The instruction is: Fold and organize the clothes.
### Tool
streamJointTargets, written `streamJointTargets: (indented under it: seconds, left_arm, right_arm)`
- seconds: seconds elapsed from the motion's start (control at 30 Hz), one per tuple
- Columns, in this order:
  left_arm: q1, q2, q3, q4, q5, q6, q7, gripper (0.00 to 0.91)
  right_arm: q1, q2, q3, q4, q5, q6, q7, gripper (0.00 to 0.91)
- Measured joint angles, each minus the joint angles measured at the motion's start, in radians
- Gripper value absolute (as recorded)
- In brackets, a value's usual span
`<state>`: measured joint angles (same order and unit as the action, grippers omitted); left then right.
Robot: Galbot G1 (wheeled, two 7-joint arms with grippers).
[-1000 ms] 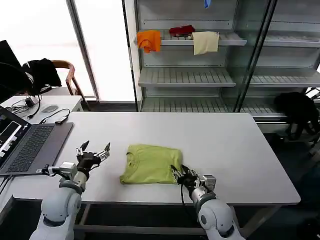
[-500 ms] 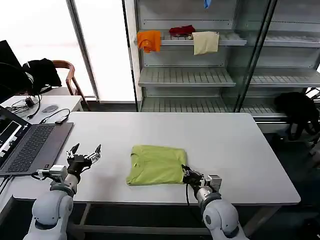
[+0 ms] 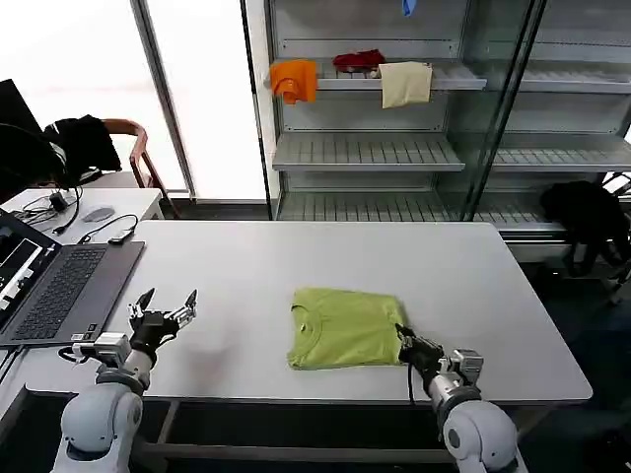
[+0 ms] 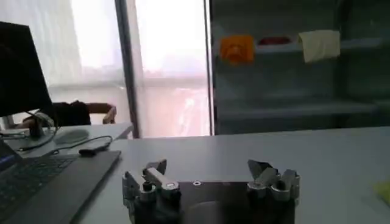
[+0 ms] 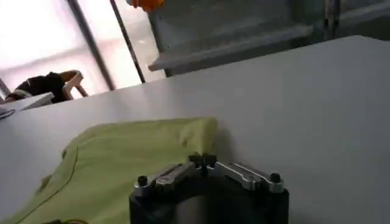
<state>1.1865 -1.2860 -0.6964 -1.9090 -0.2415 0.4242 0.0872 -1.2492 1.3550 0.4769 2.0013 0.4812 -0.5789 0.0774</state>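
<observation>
The right gripper [image 3: 418, 348], jaws clenched on the folded T-shirt's [image 3: 343, 327] lower-right corner, is nearest; the left gripper [image 3: 164, 313] waits released at lower left.

No legible text, label, brand, number or sign found in any view. The laptop [image 3: 61, 286] at the left edge of the head view shows keys, but any lettering on them is possibly too small to read.
</observation>
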Motion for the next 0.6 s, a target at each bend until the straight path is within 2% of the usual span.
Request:
streamJointTargets:
  seconds: [0.37, 0.6]
  left_arm:
    - [0.031, -0.013, -0.006, -0.026, -0.023, -0.02, 0.006, 0.907]
    - [0.063, -0.024, -0.007, -0.048, -0.074, -0.047, 0.013, 0.907]
  right_arm:
    - [-0.06, -0.027, 0.059, 0.066, -0.159, 0.051, -0.078, 0.907]
    - [-0.093, -0.076, 0.12, 0.076, -0.265, 0.101, -0.114, 0.907]
